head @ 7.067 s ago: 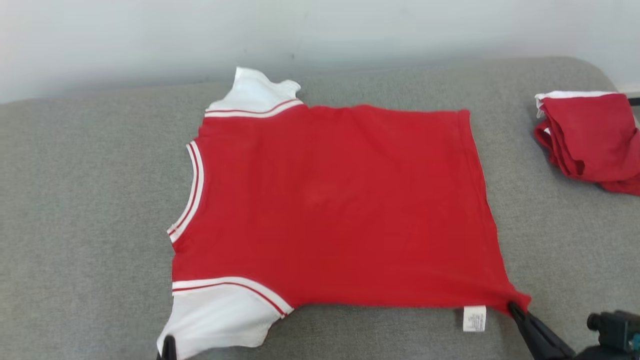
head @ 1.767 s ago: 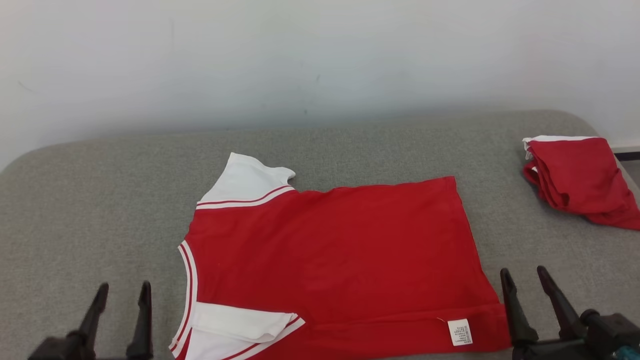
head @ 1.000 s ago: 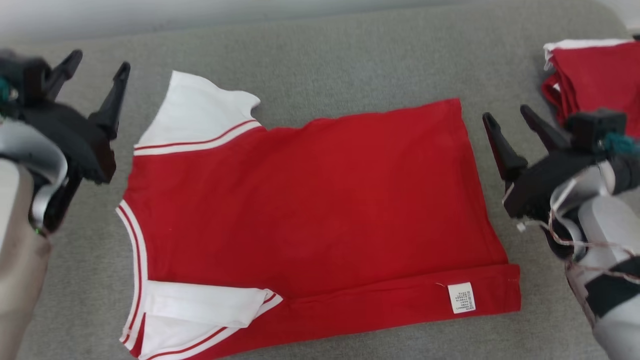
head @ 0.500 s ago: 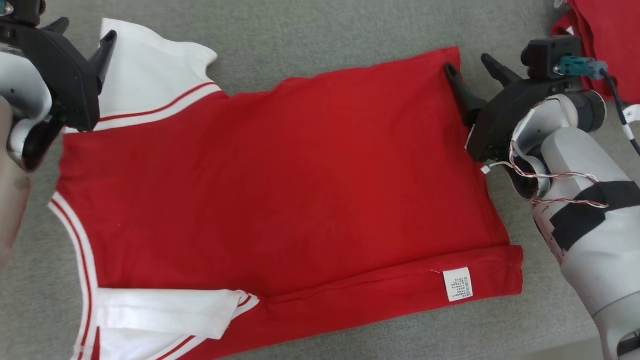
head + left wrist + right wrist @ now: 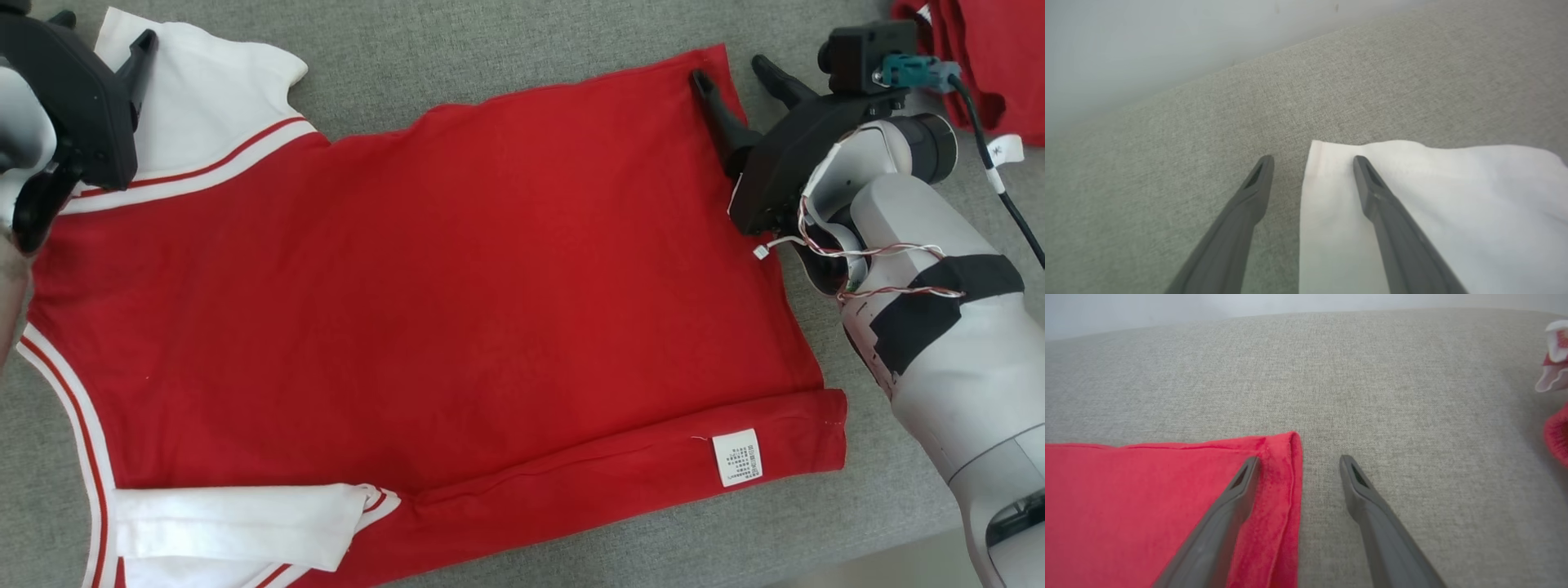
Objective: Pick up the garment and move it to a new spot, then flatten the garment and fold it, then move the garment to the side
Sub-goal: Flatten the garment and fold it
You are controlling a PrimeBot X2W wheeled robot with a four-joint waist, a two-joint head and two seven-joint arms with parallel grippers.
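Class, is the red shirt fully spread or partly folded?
Partly folded: the shirt has its near side and sleeve turned over.

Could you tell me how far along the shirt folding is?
Done: the red shirt lies flat, its near edge folded over. In hand: the open left claw straddles the white sleeve edge, the open right claw the far hem corner. Left: further folds, then moving it aside.

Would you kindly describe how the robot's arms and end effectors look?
The right end effector has two long, tapering dark fingers on a black body, topped by a black camera block with a teal connector and black cable. Its forearm is pale grey, banded with black tape, with loose red-and-white wires. The left end effector has matching dark fingers.
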